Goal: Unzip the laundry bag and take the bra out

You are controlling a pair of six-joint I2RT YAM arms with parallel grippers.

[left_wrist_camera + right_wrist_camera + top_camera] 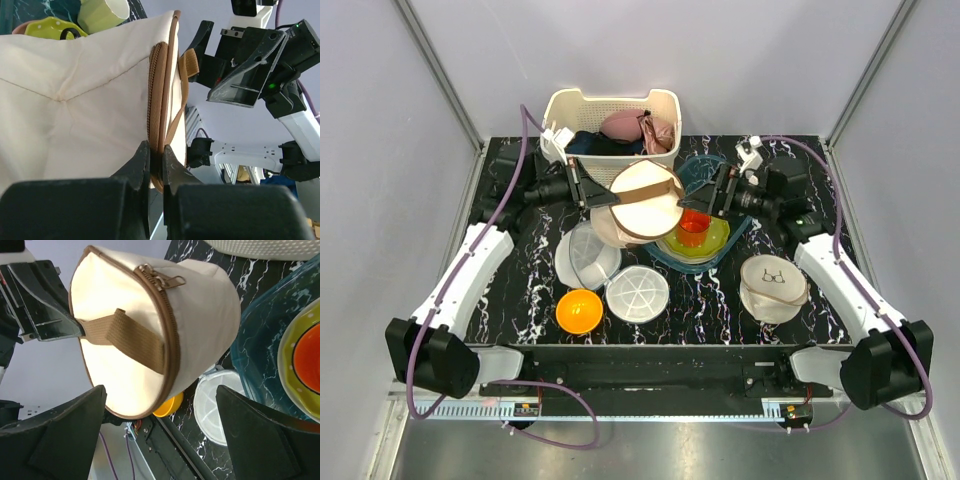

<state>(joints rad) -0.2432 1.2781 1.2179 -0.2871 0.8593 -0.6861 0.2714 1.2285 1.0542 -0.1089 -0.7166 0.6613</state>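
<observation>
The black marble worktop (720, 300) is carrying a white laundry basket (582, 112) at its far edge; in front of that basket the cream laundry bag (645, 200) is hanging tilted above the worktop, between the two arms; the left gripper (156, 162) is pinching tight on the bag's brown zipper band (155, 90) at the rim, beside the strap (127, 337); the right gripper (161, 390) is standing wide apart just beside the bag's strapped face, holding nothing; the two metal zipper pulls (161, 275) are lying together, the zip closed.
</observation>
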